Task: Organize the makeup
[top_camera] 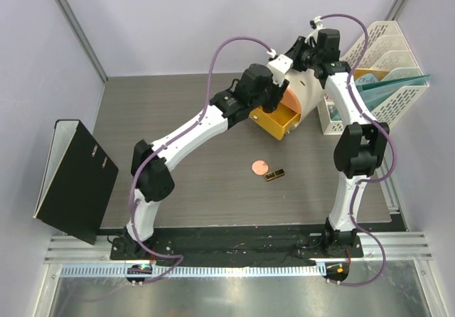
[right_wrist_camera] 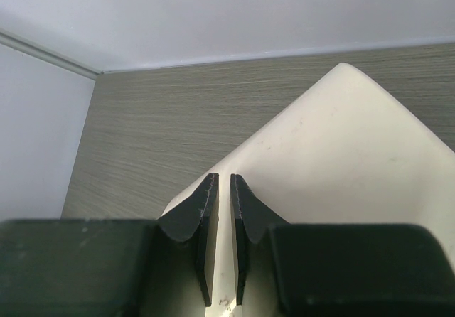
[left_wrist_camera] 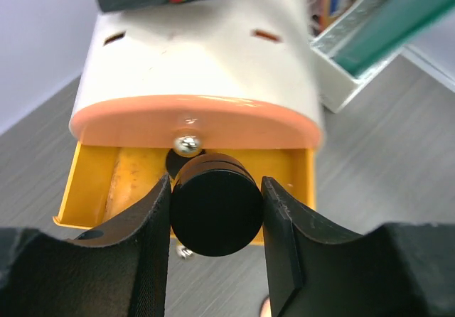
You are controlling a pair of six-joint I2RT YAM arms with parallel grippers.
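My left gripper point(left_wrist_camera: 215, 187) is shut on a black round jar point(left_wrist_camera: 213, 210) and holds it just in front of the open yellow drawer point(left_wrist_camera: 106, 182) of the cream drum-shaped box point(left_wrist_camera: 206, 54). From above, this gripper point(top_camera: 269, 102) hangs over the drawer point(top_camera: 276, 121). A pink round compact point(top_camera: 259, 167) and a black-gold lipstick point(top_camera: 275, 175) lie side by side on the table, nearer the arms. My right gripper point(right_wrist_camera: 222, 183) has its jaws almost together with nothing between them, over the top of the box point(right_wrist_camera: 341, 146); from above it point(top_camera: 307, 50) sits at the box's far side. Another black round piece is in the yellow drawer, behind the held jar.
A white file organizer point(top_camera: 370, 68) with teal folders stands right of the box. A black binder point(top_camera: 75, 178) leans at the table's left edge. An orange drawer front point(left_wrist_camera: 195, 121) sits closed above the yellow drawer. Grey walls close in the back and sides.
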